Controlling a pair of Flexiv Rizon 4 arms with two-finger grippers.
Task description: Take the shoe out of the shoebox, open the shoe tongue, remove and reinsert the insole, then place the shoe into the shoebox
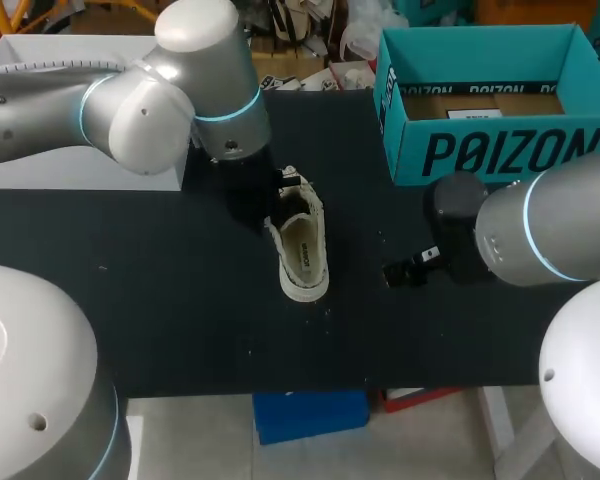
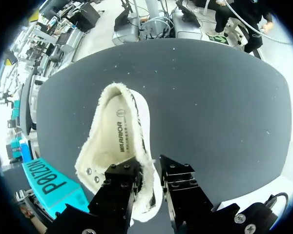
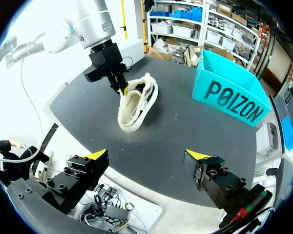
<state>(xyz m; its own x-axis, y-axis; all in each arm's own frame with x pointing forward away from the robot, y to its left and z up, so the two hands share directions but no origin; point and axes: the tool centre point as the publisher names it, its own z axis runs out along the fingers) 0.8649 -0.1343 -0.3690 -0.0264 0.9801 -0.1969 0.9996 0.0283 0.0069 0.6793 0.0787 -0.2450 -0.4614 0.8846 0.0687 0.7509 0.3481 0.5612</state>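
A cream shoe (image 1: 305, 255) with black side stripes lies on the black table, its opening turned up so the cream insole (image 2: 115, 141) shows inside. My left gripper (image 1: 280, 195) is at the shoe's far end, shut on the collar wall, one finger (image 2: 121, 178) inside the shoe and the other outside. From the right wrist, the shoe (image 3: 136, 105) lies well ahead of my right gripper (image 3: 148, 155), which hangs open and holds nothing. That right gripper (image 1: 408, 270) is to the right of the shoe, apart from it. The teal shoebox (image 1: 490, 150) stands open at the back right.
The shoebox (image 3: 229, 95) holds only a brown cardboard floor and a white label. The black tabletop (image 1: 180, 300) ends at a front edge close below the shoe. My left arm's large elbow hangs over the back left of the table.
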